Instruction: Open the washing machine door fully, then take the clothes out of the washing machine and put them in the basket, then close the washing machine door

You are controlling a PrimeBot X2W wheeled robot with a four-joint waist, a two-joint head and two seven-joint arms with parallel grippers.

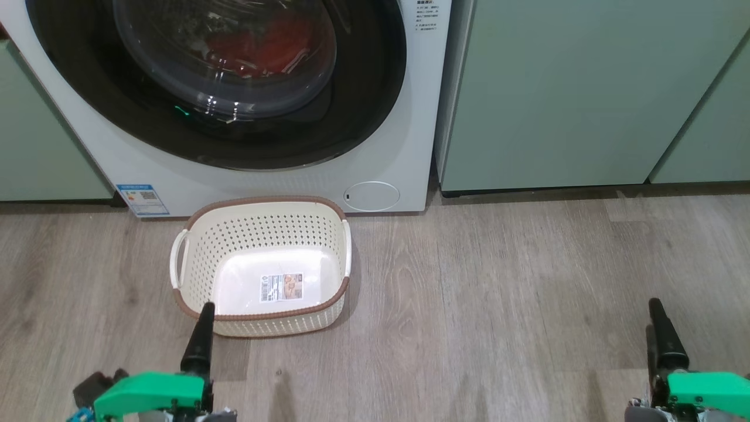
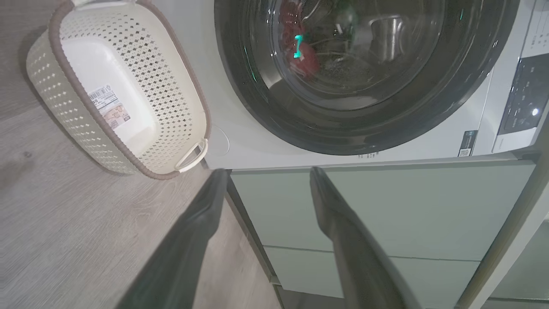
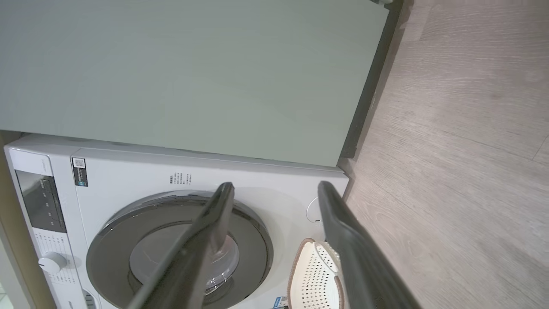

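My left gripper point(image 2: 269, 171) and right gripper point(image 3: 276, 184) stood wide open, holding nothing, ready for the door. At one o'clock from my left fingers point(image 1: 199, 340) sat the empty basket point(image 1: 263, 200), placed, I judged, for a short drop. Beyond it was the shut washing machine door point(image 1: 363, 88), with the clothes point(image 1: 263, 44) behind its glass.

Pale green cabinets point(image 1: 586, 94) stand at upper right of frame | another green cabinet point(image 1: 35, 135) at left edge | grey wood-plank floor point(image 1: 498, 305) spans lower half

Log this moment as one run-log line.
washing machine door shut | clothes inside | basket empty, on floor | left pincer open, empty | right pincer open, empty
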